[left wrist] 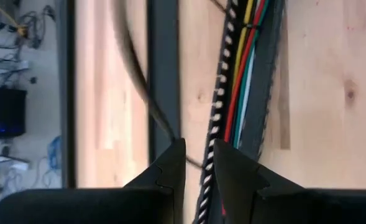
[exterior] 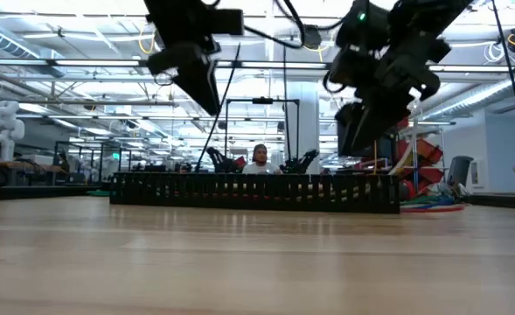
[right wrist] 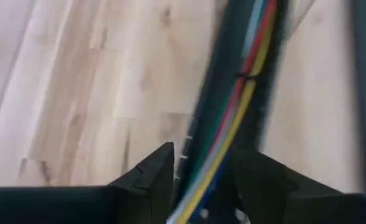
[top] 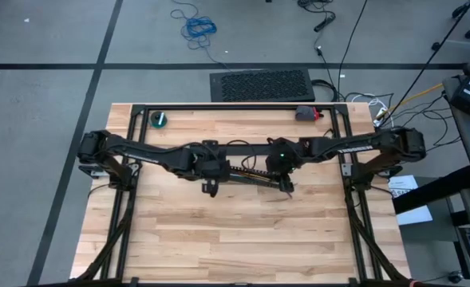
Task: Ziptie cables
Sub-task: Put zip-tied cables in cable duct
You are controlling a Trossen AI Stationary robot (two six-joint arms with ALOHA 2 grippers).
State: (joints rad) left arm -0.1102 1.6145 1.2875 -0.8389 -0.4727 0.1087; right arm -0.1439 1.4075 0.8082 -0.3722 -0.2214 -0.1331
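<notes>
Lying in the long black slotted duct (top: 254, 177) on the wooden surface (top: 242, 239), the thin coloured cables (left wrist: 243, 68) run left to right. Left end effector (left wrist: 198, 177) hovers above them, fingers narrow, holding nothing. Right end effector (right wrist: 198, 171) straddles them, partly open, nearest the thin dark ziptie (right wrist: 248, 76).

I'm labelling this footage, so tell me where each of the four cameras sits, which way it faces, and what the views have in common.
High: overhead, looking straight down on the table, both arms, the left gripper and the right gripper.
Low: at tabletop height, level across to the duct; both arms hang in from above.
Left wrist: on the left arm, looking past its fingers along the cables.
Right wrist: on the right arm, past its open fingers, along the same cables.
Shared: both wrist views show the cables in the duct, each with a ziptie round them.
</notes>
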